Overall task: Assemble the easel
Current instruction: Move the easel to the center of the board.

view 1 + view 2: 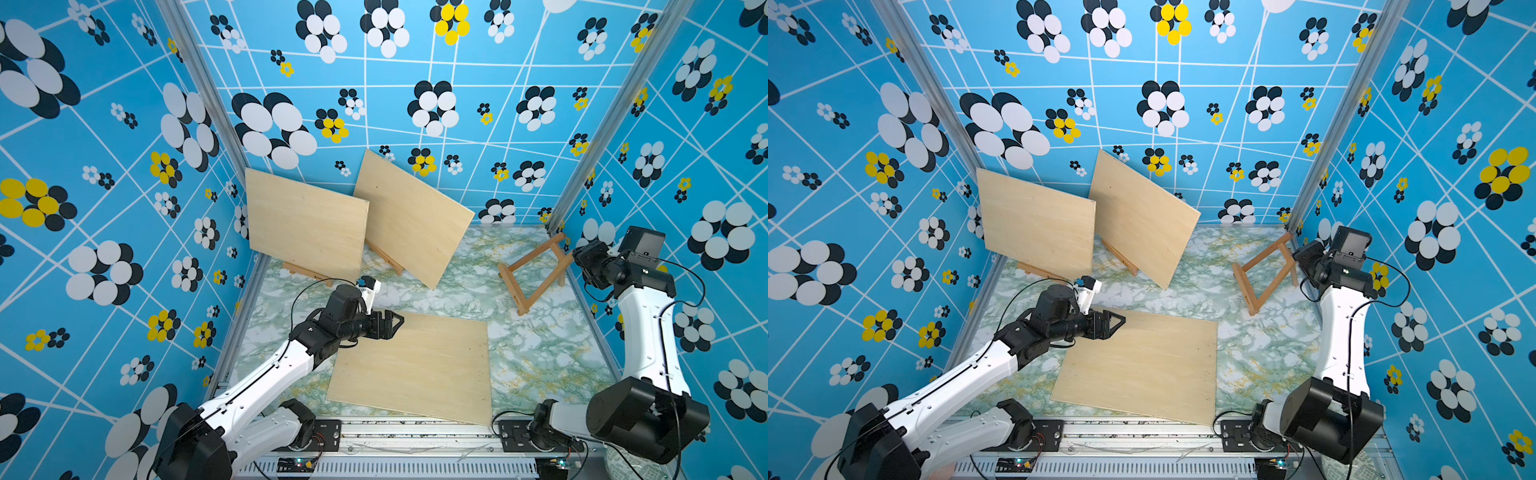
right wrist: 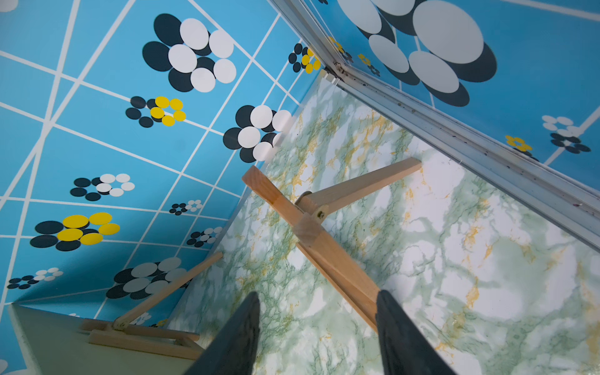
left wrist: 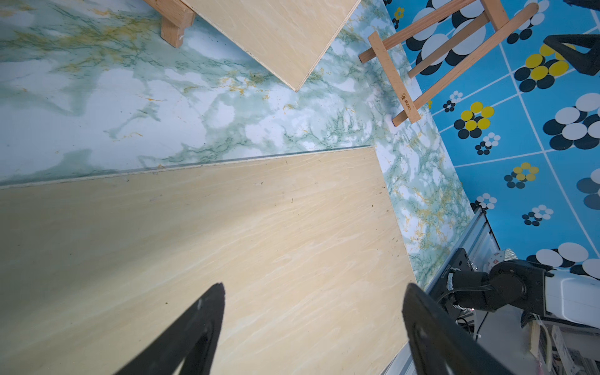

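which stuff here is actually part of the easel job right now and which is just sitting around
In the job:
- bare easel stand
- flat board lying on the table
- left gripper, open over that board
- right gripper, at the stand

Just sitting:
- left back board and right back board, both already propped up

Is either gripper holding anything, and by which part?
Nothing is held. The left gripper hangs open over the flat plywood board; the right gripper is beside the bare wooden easel, unclosed.
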